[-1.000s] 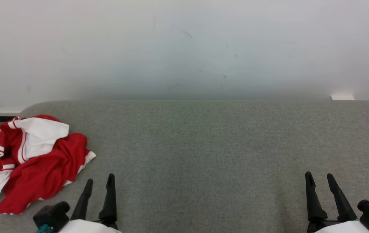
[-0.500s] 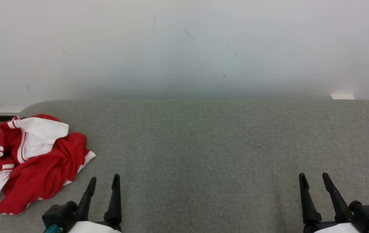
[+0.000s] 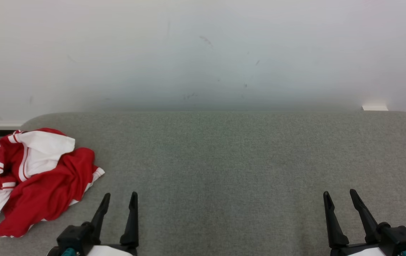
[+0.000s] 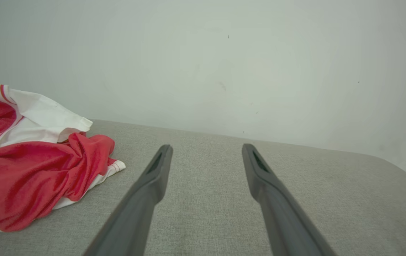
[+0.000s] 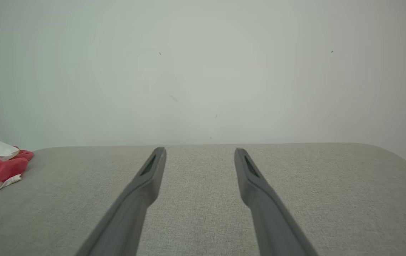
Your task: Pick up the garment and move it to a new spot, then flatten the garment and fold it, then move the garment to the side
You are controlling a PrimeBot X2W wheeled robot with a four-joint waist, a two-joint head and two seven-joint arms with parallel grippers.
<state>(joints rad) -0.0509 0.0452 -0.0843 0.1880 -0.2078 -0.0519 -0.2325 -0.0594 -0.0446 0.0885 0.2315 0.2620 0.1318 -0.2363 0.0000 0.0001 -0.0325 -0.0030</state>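
Left gripper (image 3: 121, 195) and right gripper (image 3: 339, 192) both stand wide and empty in the head view, above a grey woven padded surface (image 3: 217, 160) with a crumpled red-and-white cloth garment (image 3: 42, 181) at its left edge. In the left wrist view the garment lies near the fingers, seemingly not touching them. In the right wrist view it lies well apart, at the far left.

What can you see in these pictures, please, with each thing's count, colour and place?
garment: one, red and white, crumpled at the cushion's left end
cushion: one, grey fabric, across the foreground
wall: one, white, lightly marked, behind the cushion
small block: one, white, far right, behind the cushion
left gripper: one, dark, open, lower left, beside the garment, not touching
right gripper: one, dark, open, lower right, over bare cushion
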